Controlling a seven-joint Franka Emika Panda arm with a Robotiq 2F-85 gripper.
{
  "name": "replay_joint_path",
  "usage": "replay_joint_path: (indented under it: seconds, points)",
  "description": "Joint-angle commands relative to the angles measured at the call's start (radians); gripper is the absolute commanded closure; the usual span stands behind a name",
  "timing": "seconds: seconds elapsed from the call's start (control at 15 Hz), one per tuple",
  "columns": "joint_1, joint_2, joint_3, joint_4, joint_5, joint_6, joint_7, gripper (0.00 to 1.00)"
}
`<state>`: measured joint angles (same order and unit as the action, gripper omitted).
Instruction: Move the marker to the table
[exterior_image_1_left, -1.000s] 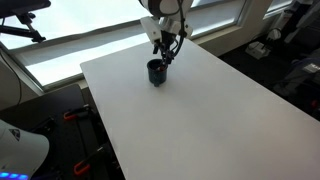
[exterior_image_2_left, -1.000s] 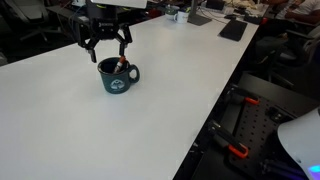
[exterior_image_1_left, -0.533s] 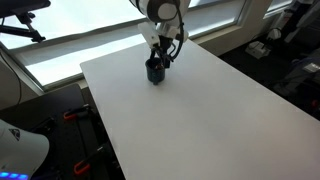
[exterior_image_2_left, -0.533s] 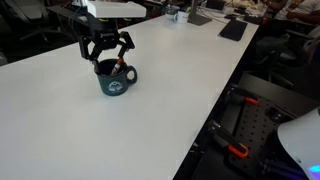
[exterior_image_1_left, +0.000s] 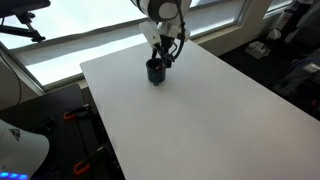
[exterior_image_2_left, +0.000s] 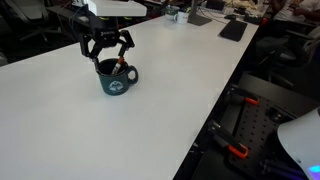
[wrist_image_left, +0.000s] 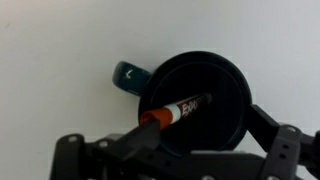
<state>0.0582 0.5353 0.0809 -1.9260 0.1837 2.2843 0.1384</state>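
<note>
The end effector (wrist_image_left: 180, 150) hangs with its jaws spread wide, one finger on each side of the dark green mug (wrist_image_left: 215, 70), gripping nothing. The marker (wrist_image_left: 178, 110) leans tilted inside the mug, its orange end up at the rim. In an exterior view the mug stands upright on the white surface (exterior_image_2_left: 170, 120).

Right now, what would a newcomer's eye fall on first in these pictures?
The dark mug stands on the big white table, toward one end. The gripper hangs just above it with its fingers spread. In the wrist view, the marker, orange at one end, leans inside the mug.
</note>
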Motion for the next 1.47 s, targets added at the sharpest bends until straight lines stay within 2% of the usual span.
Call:
replay_joint_path:
  seconds: [0.0,0.47,1.0,1.4]
  points:
    - [-0.007,-0.104,-0.005,-0.090,0.022,0.072,-0.006,0.00]
    - [-0.037,-0.198,-0.004,-0.159,0.064,0.120,-0.015,0.00]
    - [-0.090,-0.146,0.005,-0.154,0.183,0.090,-0.078,0.00]
    - [-0.103,-0.101,0.005,-0.144,0.184,0.084,-0.105,0.00]
